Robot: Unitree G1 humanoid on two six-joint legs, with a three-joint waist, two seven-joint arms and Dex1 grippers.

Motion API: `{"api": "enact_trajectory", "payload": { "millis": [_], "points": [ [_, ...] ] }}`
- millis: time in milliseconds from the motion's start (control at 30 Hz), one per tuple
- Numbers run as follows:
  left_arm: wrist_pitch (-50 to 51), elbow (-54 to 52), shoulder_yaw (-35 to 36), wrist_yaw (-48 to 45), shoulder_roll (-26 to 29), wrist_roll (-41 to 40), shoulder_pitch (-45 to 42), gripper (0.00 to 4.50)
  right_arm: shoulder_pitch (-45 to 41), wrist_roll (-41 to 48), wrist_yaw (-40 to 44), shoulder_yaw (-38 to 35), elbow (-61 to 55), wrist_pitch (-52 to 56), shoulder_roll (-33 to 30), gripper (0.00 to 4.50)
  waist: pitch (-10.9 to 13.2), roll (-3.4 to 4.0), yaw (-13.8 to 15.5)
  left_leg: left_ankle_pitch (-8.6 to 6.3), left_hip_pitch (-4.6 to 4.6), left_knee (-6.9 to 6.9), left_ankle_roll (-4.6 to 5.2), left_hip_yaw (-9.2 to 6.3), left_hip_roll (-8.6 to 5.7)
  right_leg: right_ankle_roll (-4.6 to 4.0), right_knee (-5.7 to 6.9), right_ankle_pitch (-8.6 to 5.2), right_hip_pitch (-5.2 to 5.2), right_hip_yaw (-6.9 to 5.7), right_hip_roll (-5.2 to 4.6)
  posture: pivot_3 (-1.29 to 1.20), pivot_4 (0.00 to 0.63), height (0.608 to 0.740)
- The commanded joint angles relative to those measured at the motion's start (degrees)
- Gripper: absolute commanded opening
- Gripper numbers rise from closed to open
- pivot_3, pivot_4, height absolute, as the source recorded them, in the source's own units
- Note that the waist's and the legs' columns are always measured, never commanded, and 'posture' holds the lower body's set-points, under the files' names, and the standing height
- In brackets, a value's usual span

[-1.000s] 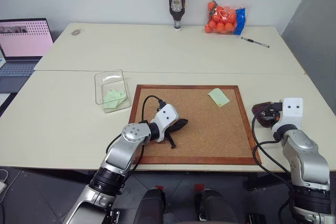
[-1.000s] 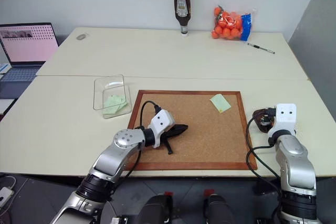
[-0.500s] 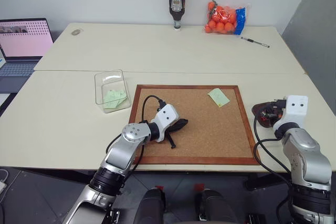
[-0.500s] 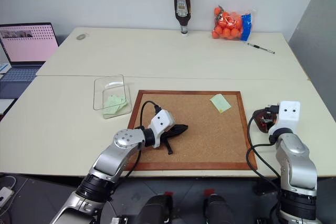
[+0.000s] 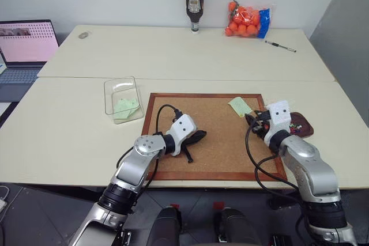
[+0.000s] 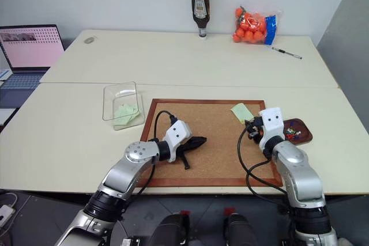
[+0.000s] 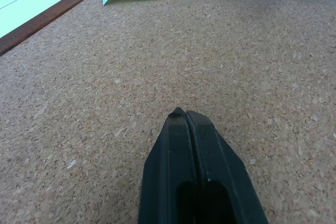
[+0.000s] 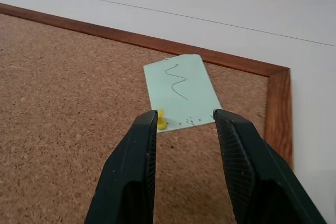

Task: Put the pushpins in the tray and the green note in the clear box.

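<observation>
The cork board point(image 5: 210, 135) lay on the worktop point(image 5: 69, 136), its middle bare, with the left pincer point(image 7: 185, 115) pressed together over that open cork and the right pincer point(image 8: 184, 121) apart above the green note point(image 8: 181, 92) near the board's far right corner. A yellow pushpin point(image 8: 160, 120) held the note, which bore a pen squiggle I could not read. The tray point(image 6: 297, 131) with pushpins point(image 6: 291, 133) sat just beyond the board's right frame, the clear box point(image 5: 123, 99) just beyond its left frame.
</observation>
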Motion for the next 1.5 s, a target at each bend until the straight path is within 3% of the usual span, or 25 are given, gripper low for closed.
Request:
{"api": "enact_trajectory", "payload": {
  "millis": [33,333,433,633,1300,1467,1500],
  "points": [
    [1.9,1.8,-2.4,-0.8,0.4,1.3,2.0,0.00,-3.0,-1.6,1.1,2.0,3.9,-3.8,0.3,1.79,0.0,0.00,0.0,0.00,0.00,0.00,0.00,0.00,0.00,0.00,0.00,0.00,0.00,0.00,0.00,0.00,0.150,0.740],
    [2.4,1.1,-2.6,-0.4,0.2,1.3,2.4,0.00,-6.0,-3.2,1.0,2.7,10.3,-7.0,1.4,1.79,0.0,0.00,0.0,0.00,-0.01,-0.01,0.00,0.00,0.00,0.00,0.00,0.00,0.00,0.01,0.00,0.00,0.150,0.740],
    [2.5,1.0,-2.6,-0.3,0.2,1.3,2.4,0.00,-6.2,-3.2,0.8,2.3,11.1,-7.4,1.7,1.37,0.0,0.00,0.0,0.00,0.00,-0.01,0.00,0.00,0.00,0.00,0.01,0.00,0.00,0.01,0.00,0.00,0.150,0.740],
    [2.5,0.8,-2.6,-0.2,0.3,1.3,2.5,0.00,-6.1,-2.6,1.1,1.5,10.9,-7.5,1.9,0.04,0.0,0.00,0.0,0.00,-0.01,-0.01,0.00,0.00,0.00,0.00,0.01,0.00,0.00,0.01,0.00,0.00,0.150,0.740],
    [4.1,1.6,-1.0,1.5,-1.2,0.5,2.1,0.00,-4.5,-0.1,2.7,0.8,-0.4,-6.3,1.5,0.04,0.0,0.00,0.0,0.00,0.00,0.01,0.00,-0.02,0.00,0.01,0.01,0.01,0.01,0.00,-0.01,0.00,0.150,0.740],
    [7.5,0.8,3.0,3.1,-3.9,-3.3,0.6,0.00,-3.4,-0.5,3.5,2.0,-2.5,-5.9,0.5,0.04,0.0,-0.01,0.1,0.00,-0.01,0.03,0.00,-0.03,-0.01,0.04,0.02,0.02,0.02,-0.01,-0.02,0.00,0.150,0.740],
    [9.8,-0.2,4.5,3.0,-5.0,-5.7,0.0,0.19,-3.1,-0.6,3.6,2.2,-2.9,-5.9,0.5,0.01,0.0,-0.02,0.1,0.01,-0.01,0.04,0.01,-0.03,-0.01,0.06,0.02,0.04,0.02,-0.02,-0.02,0.00,0.150,0.740]
  ]
}}
